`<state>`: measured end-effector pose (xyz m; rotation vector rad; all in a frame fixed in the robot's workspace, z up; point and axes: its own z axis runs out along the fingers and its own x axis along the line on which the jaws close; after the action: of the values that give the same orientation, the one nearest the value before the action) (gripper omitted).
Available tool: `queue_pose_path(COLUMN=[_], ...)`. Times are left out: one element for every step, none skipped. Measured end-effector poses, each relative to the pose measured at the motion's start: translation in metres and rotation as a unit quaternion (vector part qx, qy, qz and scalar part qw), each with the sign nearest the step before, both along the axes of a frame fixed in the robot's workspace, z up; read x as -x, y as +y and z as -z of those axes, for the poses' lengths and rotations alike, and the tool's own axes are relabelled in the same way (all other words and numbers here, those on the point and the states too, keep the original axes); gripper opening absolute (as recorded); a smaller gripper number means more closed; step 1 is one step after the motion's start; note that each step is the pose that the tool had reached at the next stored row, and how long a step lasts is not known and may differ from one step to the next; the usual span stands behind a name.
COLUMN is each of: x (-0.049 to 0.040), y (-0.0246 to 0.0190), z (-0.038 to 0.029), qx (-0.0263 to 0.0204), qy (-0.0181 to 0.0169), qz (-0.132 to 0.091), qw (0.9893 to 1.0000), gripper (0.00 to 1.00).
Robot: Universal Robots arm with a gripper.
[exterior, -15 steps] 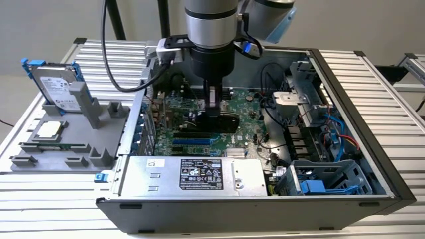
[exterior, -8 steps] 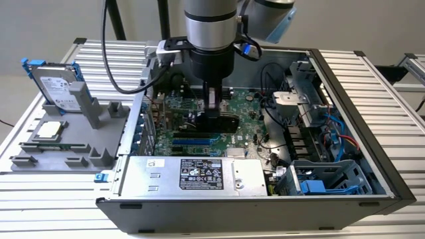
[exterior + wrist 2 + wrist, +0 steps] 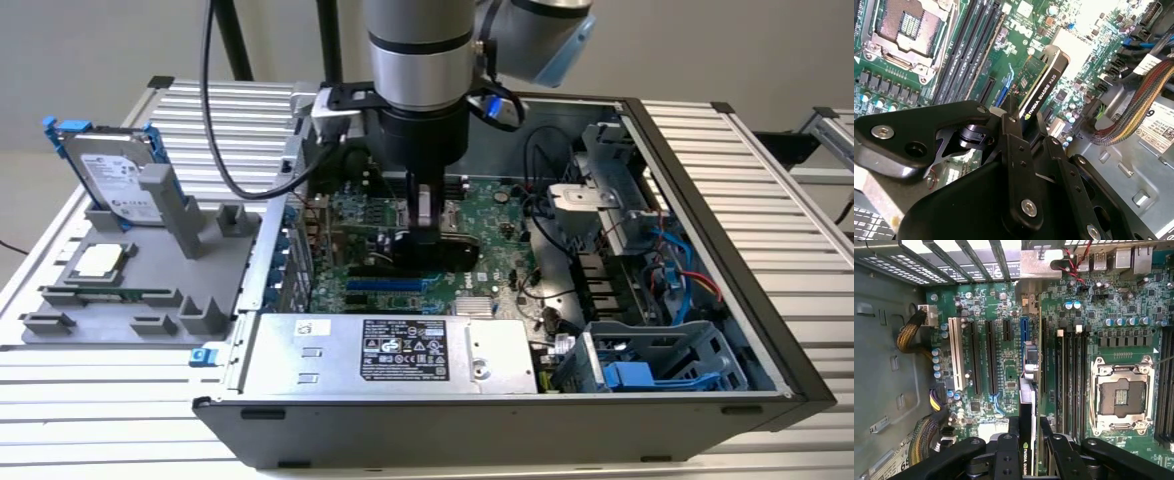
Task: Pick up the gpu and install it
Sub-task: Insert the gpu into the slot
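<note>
Second wrist view catches black shroud edge of flat green-board gpu (image 3: 1041,92); exterior view mostly shows arm dropped straight into open grey computer case (image 3: 694,300). Black gripper (image 3: 1029,432) fingers clamped on gpu, edge-down over green motherboard (image 3: 1004,340) slots.

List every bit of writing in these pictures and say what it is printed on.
gpu, held in the claw: white lettering along its black edge, a maker's and model marking, not quoted.
motherboard: a white maker's logo, not quoted; the small white component markings are too small to read.
power supply label: dense print and symbols, too small to read.
hard drive: a white label, too small to read.
</note>
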<state>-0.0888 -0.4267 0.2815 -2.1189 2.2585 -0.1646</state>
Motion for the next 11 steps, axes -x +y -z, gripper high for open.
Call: queue_pose_path(x=[0.0004,0.001,0.0016,0.0028,0.0044,0.0061,0.0073,0.0087,0.0101,0.0115,0.0128], y=[-0.0013,-0.0024,-0.0033,-0.004,-0.0045,-0.005,-0.0053,-0.0056,-0.0059,-0.0059,-0.0059], z=[0.0003,0.0005,0.0008,0.001,0.0013,0.0015,0.0018,0.0022,0.0026,0.0032,0.0036], qx=[0.0,0.0,0.0,0.0,0.0,0.0,0.0,-0.0001,0.0,-0.0001,-0.0001], qy=[-0.0005,-0.001,-0.0015,-0.002,-0.0027,-0.0035,-0.0039,-0.0042,-0.0043,-0.0045,-0.0045], qz=[0.0,-0.001,-0.001,-0.001,-0.002,-0.002,-0.002,-0.002,-0.002,-0.002,-0.002], qw=[1.0,1.0,1.0,1.0,1.0,1.0,1.0,1.0,1.0,1.0,1.0], gripper=[0.0,0.0,0.0,0.0,0.0,0.0,0.0,0.0,0.0,0.0,0.0])
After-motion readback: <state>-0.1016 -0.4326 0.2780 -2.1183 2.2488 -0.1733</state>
